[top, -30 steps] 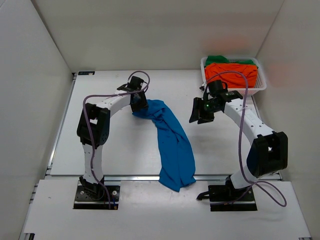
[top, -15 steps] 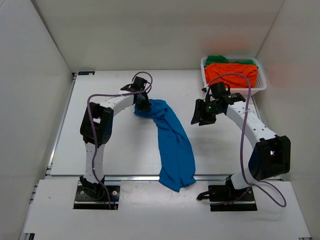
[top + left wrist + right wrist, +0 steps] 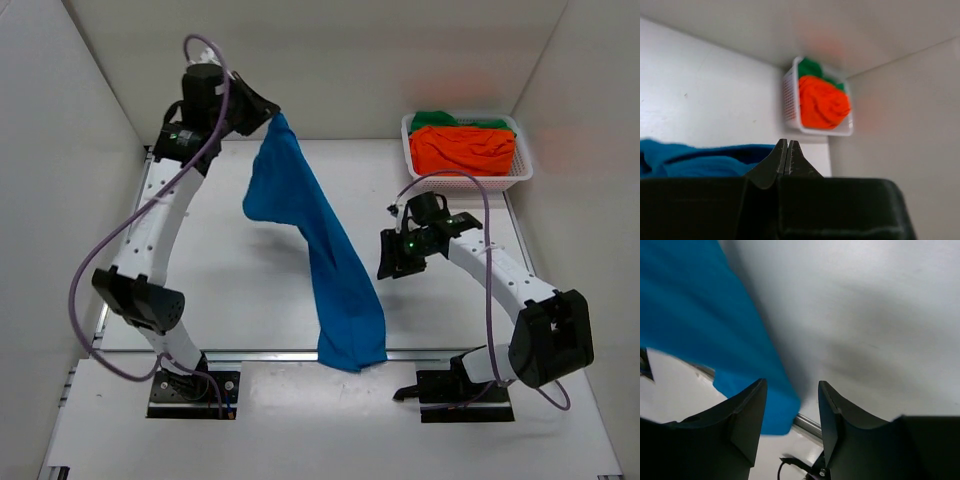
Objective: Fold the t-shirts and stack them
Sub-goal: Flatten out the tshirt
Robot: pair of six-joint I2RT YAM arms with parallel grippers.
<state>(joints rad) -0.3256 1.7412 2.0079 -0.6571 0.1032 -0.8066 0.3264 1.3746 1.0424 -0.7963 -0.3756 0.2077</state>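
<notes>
My left gripper (image 3: 268,112) is raised high at the back left, shut on one end of the bright blue t-shirt (image 3: 320,240). The shirt hangs from it in a long drape, its lower end at the table's front edge. In the left wrist view the jaws (image 3: 788,146) are pressed together, with blue cloth (image 3: 690,160) beside them. My right gripper (image 3: 390,266) hovers open just right of the drape. In its wrist view the fingers (image 3: 792,390) frame the blue shirt's lower corner (image 3: 700,315) without touching it. An orange t-shirt (image 3: 462,148) and a green one (image 3: 440,119) lie in the basket.
A white mesh basket (image 3: 520,178) stands at the back right corner, also seen in the left wrist view (image 3: 790,105). White walls close in the left, back and right sides. A metal rail (image 3: 250,353) runs along the table's front edge.
The left gripper shut on the blue shirt's far end and rose high toward the back left, lifting the cloth off the table. The right gripper shifted slightly nearer and stayed open.
</notes>
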